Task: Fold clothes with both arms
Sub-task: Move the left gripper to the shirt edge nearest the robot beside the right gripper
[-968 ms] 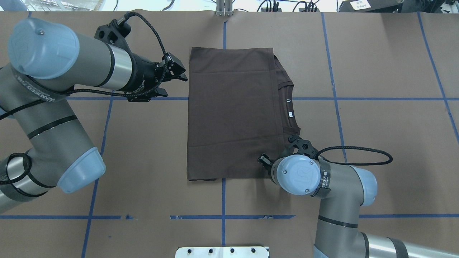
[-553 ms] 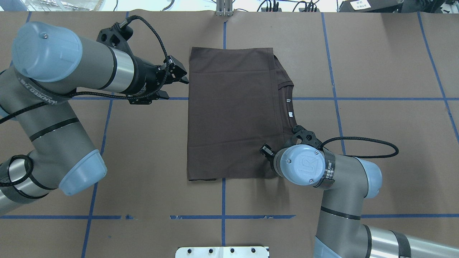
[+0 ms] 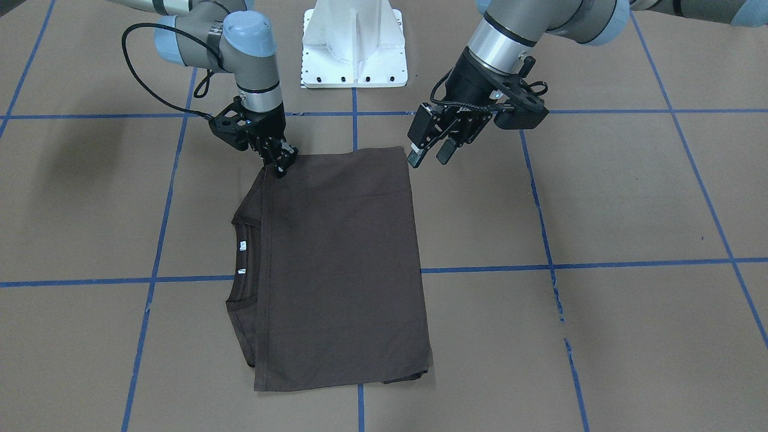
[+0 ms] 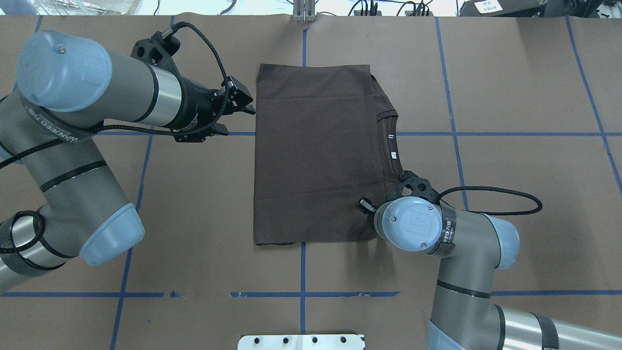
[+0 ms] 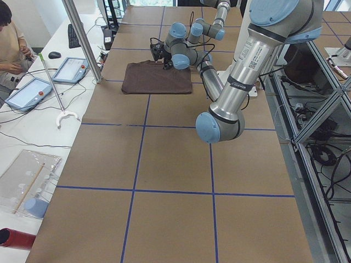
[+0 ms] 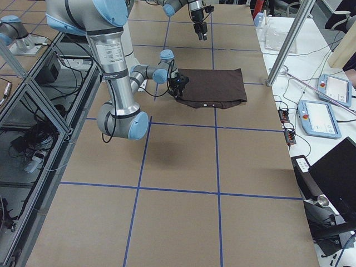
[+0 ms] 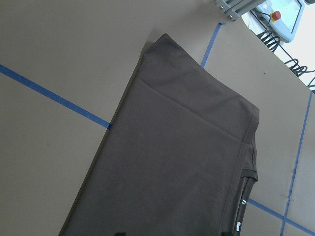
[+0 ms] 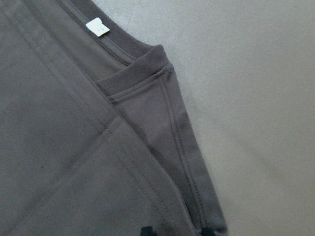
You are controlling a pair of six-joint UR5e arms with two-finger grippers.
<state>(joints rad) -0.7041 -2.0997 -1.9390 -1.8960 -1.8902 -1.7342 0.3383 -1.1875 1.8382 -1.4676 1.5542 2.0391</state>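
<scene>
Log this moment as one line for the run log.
T-shirt: folded flat, collar toward robot's right | left claw: open, hovering off left edge | right claw: down on near collar-side corner, grip unclear

Brown surface (image 4: 510, 73) spread wide under even light, blue tape lines (image 4: 534, 134) gridding it, white side bench (image 5: 22, 131) alongside, a tablet (image 5: 70, 69) lying there, silver post (image 5: 83, 41) rising at the edge, black cables (image 4: 364, 7) behind.

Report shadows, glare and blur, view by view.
Front-facing: sharp, a soft shadow on the table at the view's left. Overhead: even light, washed-out strip along the top edge. Right wrist: T-shirt stitching crisp, faint shadow beside it. Left wrist: bright top-right corner.
</scene>
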